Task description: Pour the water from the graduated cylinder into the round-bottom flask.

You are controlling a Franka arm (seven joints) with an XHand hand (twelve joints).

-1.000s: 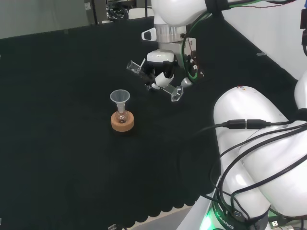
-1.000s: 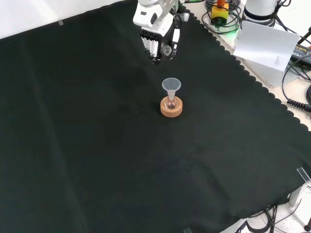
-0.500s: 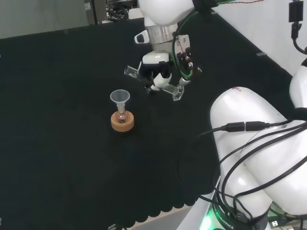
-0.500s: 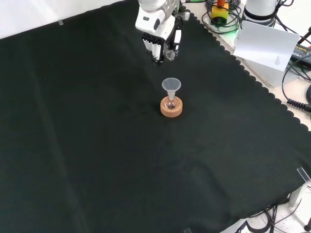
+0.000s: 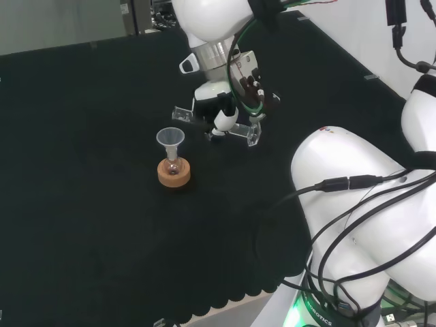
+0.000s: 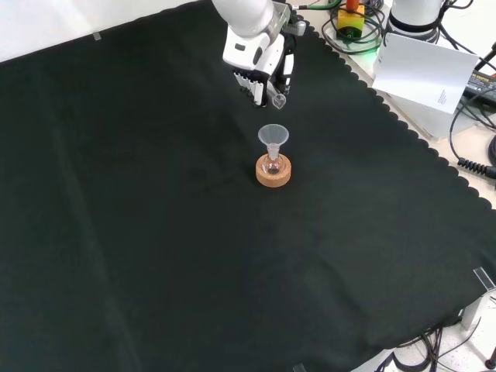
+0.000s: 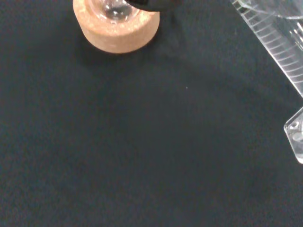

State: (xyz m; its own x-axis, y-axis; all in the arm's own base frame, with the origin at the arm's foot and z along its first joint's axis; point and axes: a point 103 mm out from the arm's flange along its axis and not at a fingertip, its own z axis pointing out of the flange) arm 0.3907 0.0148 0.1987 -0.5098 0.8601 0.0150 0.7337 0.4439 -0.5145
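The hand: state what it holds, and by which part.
The hand holds the graduated cylinder around the middle of its tube, lying nearly level above the cloth.

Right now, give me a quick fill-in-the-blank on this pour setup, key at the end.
1. The hand holds the graduated cylinder nearly ____ above the cloth.
2. A clear ____ sits in the neck of the round-bottom flask.
3. The flask rests on a ____ ring.
4. In the head view, the cylinder's mouth is to the ____ of the funnel.

Missing words: horizontal; funnel; cork; right
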